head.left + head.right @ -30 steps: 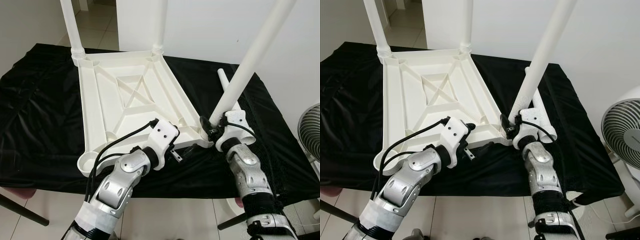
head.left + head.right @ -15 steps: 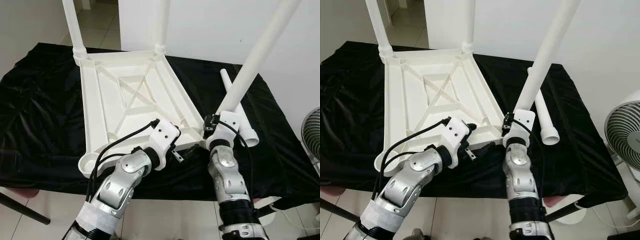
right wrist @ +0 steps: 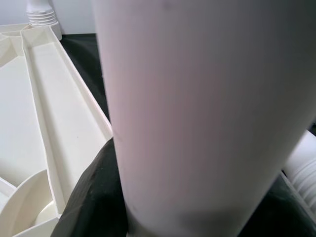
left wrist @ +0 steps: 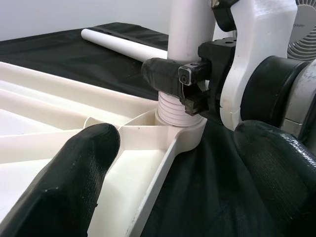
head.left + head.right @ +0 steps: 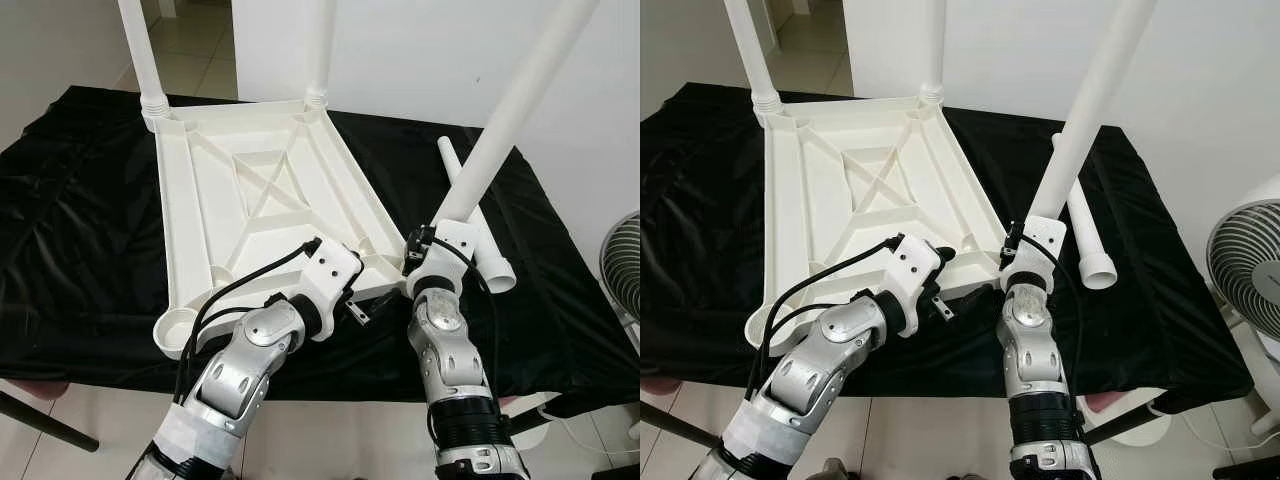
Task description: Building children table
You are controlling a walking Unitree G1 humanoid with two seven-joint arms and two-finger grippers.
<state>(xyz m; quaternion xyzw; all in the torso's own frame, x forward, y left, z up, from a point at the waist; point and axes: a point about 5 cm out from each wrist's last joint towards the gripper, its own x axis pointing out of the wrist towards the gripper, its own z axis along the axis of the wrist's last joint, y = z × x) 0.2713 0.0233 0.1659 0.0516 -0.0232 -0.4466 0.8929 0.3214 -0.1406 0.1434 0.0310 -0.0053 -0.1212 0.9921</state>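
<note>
The step in hand looked to be seating the third leg [image 5: 505, 115] into the near right corner socket [image 4: 183, 129] of the upturned tabletop [image 5: 255, 195]. To do it well, the leg would want to stand square to the socket before it was turned. In the head views it leaned toward the upper right of the frame, and a leaning thread tends to bind or cross. The tabletop would also need steadying so the turn went into the thread and did not swing the whole piece on the black-draped counter [image 5: 70, 240].

The right gripper [image 4: 190, 84] was clamped on that leg just above its ribbed thread — its jaws closed round the white tube low in the middle right of the left eye frame. In the left wrist view the thread met the rim of the socket, though how deep it sat could not be told.

The left gripper [image 5: 352, 300] hung just beside the same corner with its jaws apart, gripping nothing. Its black fingers [image 4: 74, 182] straddled the tabletop's edge in the lower part of the left wrist frame. A fourth leg [image 5: 478, 220] lay loose on the cloth at middle right, and two legs [image 5: 140, 50] stood in the far corners at upper left.
</note>
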